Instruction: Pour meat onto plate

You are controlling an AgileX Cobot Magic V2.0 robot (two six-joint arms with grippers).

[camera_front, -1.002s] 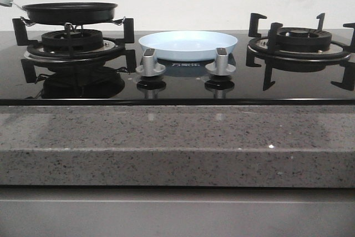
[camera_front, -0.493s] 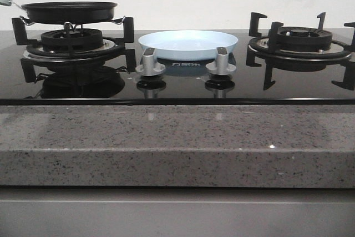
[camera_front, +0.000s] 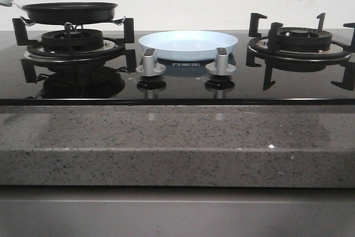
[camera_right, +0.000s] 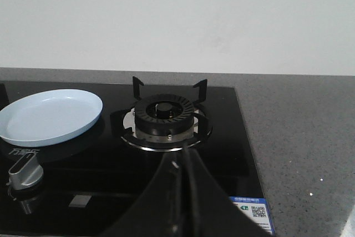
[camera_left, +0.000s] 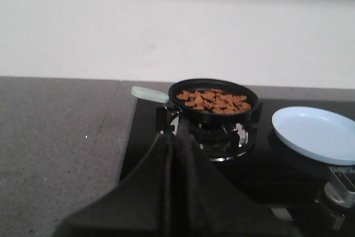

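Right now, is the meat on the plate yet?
Not yet. Nothing looks done: the meat sits in the black pan on the left burner, and the plate is bare. Neither tool, left or right, holds anything. Lifting and pouring remain.

Both grippers (camera_left: 175,154) (camera_right: 183,176): black, tapered fingers, matte.

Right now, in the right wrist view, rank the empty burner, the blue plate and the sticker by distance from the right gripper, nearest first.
1. Sticker: beside the right gripper, on the hob's near edge.
2. Empty burner: just ahead of the fingertips.
3. Plate: farthest, off toward the hob's middle.
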